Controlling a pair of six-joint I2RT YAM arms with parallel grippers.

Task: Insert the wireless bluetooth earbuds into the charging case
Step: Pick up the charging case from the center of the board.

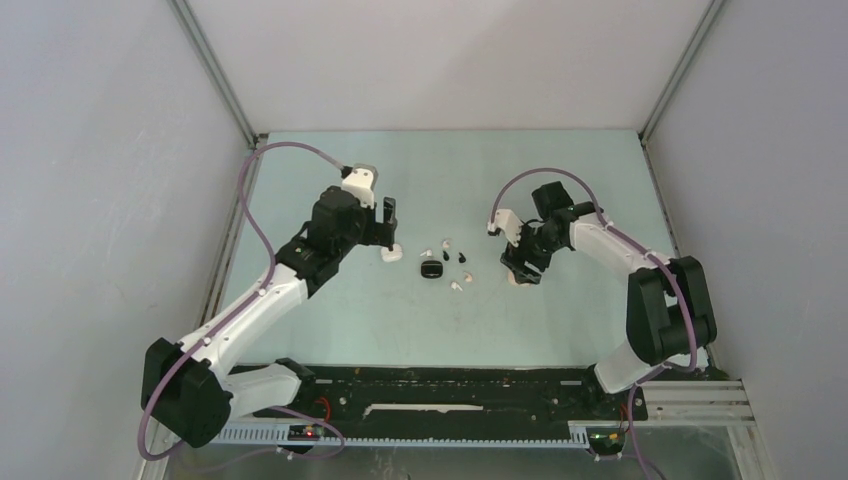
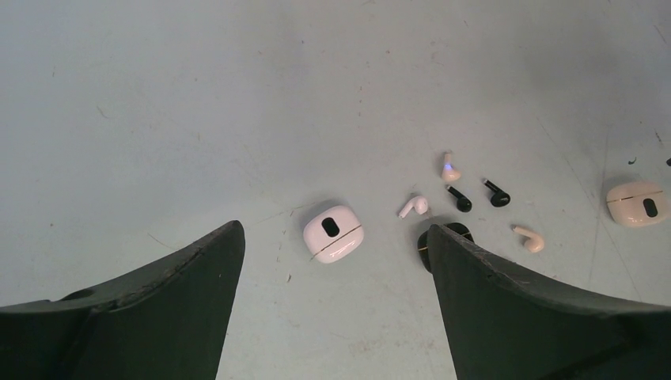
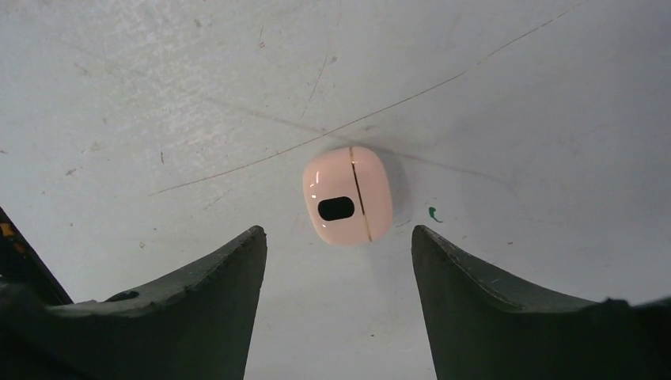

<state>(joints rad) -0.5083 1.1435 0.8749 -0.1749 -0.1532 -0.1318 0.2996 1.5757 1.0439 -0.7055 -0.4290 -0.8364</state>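
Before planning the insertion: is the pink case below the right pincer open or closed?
Closed. The pink case has its two halves meeting along a thin gold seam; no cavity shows.

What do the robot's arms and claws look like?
The left arm and right arm are white tubes with chunky black joints. A thin purple cable loops along each. The left claw and right claw each have two dark, pointed wedge fingers.
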